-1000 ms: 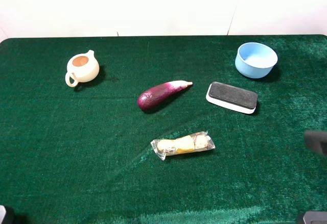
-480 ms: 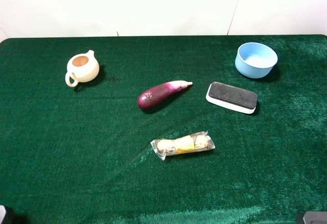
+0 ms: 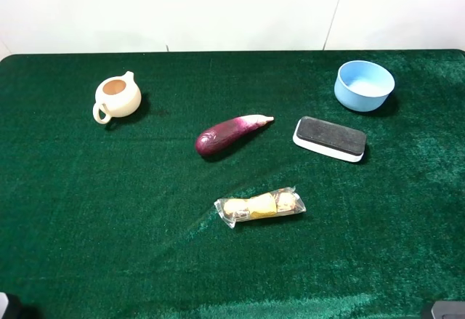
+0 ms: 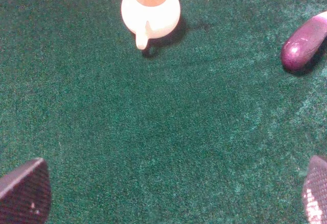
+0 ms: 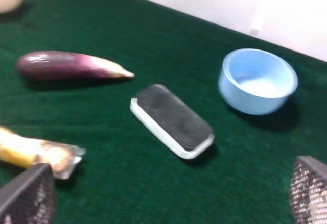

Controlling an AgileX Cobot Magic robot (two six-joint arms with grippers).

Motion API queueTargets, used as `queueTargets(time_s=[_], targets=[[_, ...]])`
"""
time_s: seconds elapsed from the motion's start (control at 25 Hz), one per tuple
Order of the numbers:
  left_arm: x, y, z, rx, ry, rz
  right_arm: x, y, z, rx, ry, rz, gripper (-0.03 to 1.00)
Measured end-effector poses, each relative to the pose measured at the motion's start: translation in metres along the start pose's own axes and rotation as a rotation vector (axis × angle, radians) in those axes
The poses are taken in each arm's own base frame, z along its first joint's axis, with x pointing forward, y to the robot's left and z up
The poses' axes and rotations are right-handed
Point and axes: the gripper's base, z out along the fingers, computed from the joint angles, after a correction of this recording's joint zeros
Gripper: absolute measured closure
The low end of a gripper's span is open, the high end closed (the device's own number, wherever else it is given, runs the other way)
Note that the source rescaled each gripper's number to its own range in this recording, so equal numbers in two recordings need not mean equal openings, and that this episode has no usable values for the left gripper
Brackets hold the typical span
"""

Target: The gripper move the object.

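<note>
The snack packet (image 3: 260,206) lies flat on the green cloth (image 3: 109,210), near the middle, with nothing touching it. The purple eggplant (image 3: 229,135) is just behind it. The board eraser (image 3: 330,139) and blue bowl (image 3: 364,85) sit to the right, the cream teapot (image 3: 116,97) far left. The left gripper (image 4: 168,196) and right gripper (image 5: 168,196) are both spread wide and hold nothing.
</note>
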Motion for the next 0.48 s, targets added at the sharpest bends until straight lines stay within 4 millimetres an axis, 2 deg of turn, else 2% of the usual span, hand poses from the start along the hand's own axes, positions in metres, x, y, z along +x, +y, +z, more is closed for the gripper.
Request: queueTargets(time_s=[0.48], targets=[[0.0,0.0,0.0,0.0,0.0,0.0,-0.0003,0.001,0.0011,0.074,0.013,0.039,-0.03]])
